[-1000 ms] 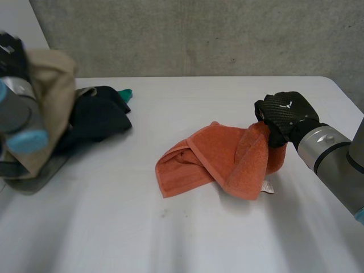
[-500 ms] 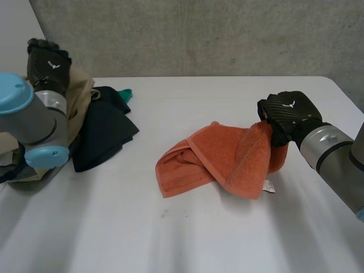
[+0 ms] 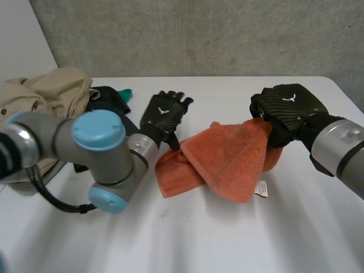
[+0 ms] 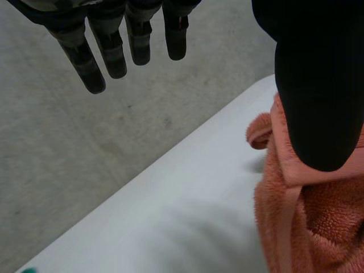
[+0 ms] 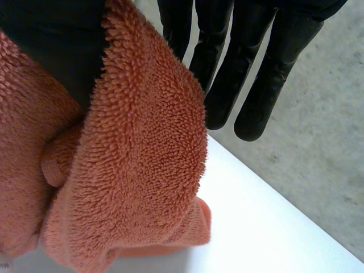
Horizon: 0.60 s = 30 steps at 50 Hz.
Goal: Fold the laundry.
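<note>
Our left hand (image 3: 165,116) has swung from the clothes pile (image 3: 54,91) to ten o'clock of the towel (image 3: 227,165), fingers straight and spread. Our right hand (image 3: 287,111) pinches its two o'clock corner, raised higher above the table (image 3: 227,244). Two-handed spreading looks near.

The towel (image 3: 227,165) lies in the middle of the counter (image 3: 199,239). Its left part is bunched on the surface, and its right corner is raised off it, pinched in the right hand (image 3: 287,108) at the towel's far right. The left hand (image 3: 164,116) hovers at the towel's far left edge, between the towel and the heap of clothes (image 3: 57,94) on the counter's far left corner. A wall (image 3: 199,34) stands behind the counter.
</note>
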Motion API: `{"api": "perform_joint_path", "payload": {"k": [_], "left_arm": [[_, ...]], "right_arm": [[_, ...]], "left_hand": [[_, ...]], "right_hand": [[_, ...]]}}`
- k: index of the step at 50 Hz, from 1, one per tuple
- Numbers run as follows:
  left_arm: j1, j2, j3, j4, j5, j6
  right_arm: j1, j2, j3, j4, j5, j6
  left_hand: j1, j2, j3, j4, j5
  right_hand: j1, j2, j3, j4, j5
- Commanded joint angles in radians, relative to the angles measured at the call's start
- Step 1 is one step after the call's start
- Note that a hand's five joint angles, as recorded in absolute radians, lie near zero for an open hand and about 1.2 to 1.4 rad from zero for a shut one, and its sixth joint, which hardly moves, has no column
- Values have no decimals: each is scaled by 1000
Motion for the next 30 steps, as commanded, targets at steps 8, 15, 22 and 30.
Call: {"api": "perform_joint_path", "payload": {"k": [8, 15, 22, 30], "left_arm": [[-39, -43, 8, -33, 145, -35], [-35, 6, -32, -53, 139, -37], [-16, 150, -103, -121, 33, -41], [10, 322, -290, -225, -55, -98]], "right_arm": [[-7, -63, 12, 24, -40, 74], [-6, -51, 7, 13, -37, 64], [-17, -16, 2, -2, -37, 65], [-4, 29, -19, -13, -27, 77]], "left_hand": [[446, 445, 438, 447, 429], [592, 590, 583, 592, 574], [324, 323, 316, 325, 307], [89, 88, 81, 90, 72]], "right_hand": [[417, 225, 211, 212, 239], [417, 225, 211, 212, 239], [417, 225, 211, 212, 239], [417, 225, 211, 212, 239]]}}
